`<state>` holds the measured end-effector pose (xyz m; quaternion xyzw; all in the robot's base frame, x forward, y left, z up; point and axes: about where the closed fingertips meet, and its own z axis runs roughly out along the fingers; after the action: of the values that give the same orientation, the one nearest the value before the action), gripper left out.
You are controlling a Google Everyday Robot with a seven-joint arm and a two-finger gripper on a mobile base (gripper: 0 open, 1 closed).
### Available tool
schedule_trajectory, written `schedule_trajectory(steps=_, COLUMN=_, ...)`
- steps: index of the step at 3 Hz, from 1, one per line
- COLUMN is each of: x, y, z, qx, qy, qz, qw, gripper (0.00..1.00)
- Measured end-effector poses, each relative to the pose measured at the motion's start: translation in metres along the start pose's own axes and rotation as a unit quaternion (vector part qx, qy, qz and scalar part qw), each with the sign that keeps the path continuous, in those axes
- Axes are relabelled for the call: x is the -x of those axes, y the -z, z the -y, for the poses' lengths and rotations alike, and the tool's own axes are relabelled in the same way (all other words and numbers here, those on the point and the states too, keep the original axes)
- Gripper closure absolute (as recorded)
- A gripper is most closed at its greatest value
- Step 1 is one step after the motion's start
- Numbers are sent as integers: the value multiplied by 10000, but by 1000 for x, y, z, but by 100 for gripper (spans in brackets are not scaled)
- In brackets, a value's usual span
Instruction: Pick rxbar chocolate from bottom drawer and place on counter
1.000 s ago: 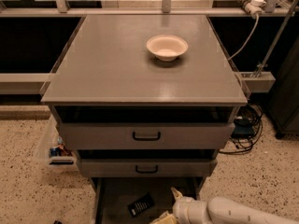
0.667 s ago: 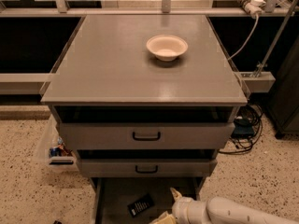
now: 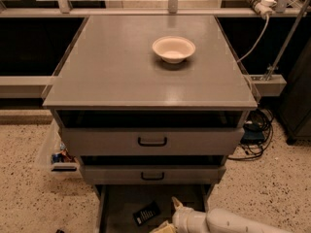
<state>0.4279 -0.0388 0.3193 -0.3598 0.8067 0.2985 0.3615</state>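
1. Camera view: the rxbar chocolate (image 3: 146,213) lies flat in the open bottom drawer (image 3: 116,205), below the middle of the front edge of the counter (image 3: 121,72).
2. The gripper (image 3: 169,216) hangs just right of the bar, jaws spread and empty.
3. Best to shift left, straddle the bar's narrow width, press low, then close.

The tool (image 3: 169,217) hangs over the open bottom drawer (image 3: 118,204), at three o'clock of the rxbar chocolate (image 3: 146,213) lying inside.
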Motion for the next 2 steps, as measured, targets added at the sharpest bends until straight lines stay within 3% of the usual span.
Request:
schedule_trajectory(steps=1, x=-27, y=-65, z=14, qx=68, qy=104, qz=350, qw=9993, gripper=0)
schedule_trajectory(steps=2, x=-29, y=-69, z=17, qx=53, qy=68, qz=367, qw=9993, gripper=0)
